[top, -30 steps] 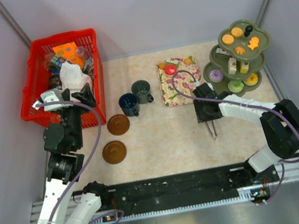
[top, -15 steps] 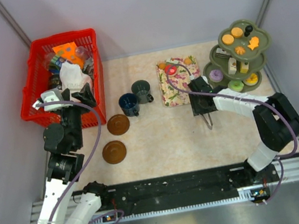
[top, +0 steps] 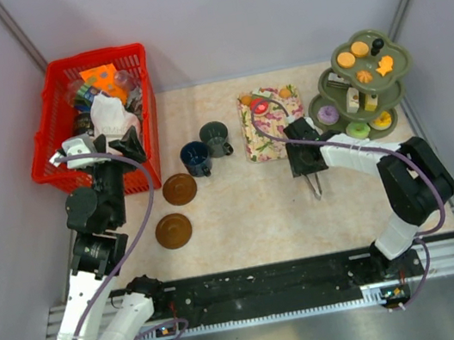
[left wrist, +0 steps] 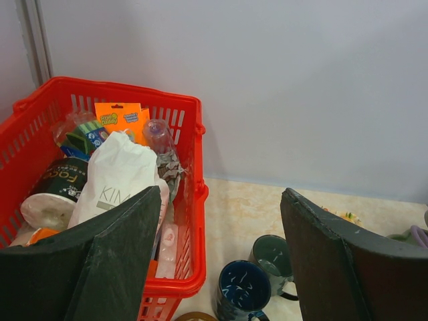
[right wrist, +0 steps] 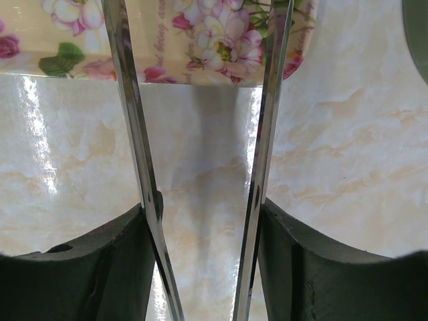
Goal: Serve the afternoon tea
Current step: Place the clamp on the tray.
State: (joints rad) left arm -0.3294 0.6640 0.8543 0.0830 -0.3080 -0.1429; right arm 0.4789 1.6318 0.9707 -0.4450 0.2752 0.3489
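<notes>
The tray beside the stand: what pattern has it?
The tray is floral, pink on cream; best in right wrist view.

Wears white shells over black joints on the left arm (top: 80, 308) and the right arm (top: 365, 161). Trails a purple cable (top: 154, 182) along each. Ends in broad, dark, scuffed fingers (left wrist: 114, 267).

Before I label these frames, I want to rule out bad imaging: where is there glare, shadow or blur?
Right wrist view: bright glare streaks on the glossy table at left, shine along the tongs, a soft shadow between their blades. Left wrist view: evenly lit, red basket sharp, the near fingers dark. Top external view: flat light, only faint shadows.
</notes>
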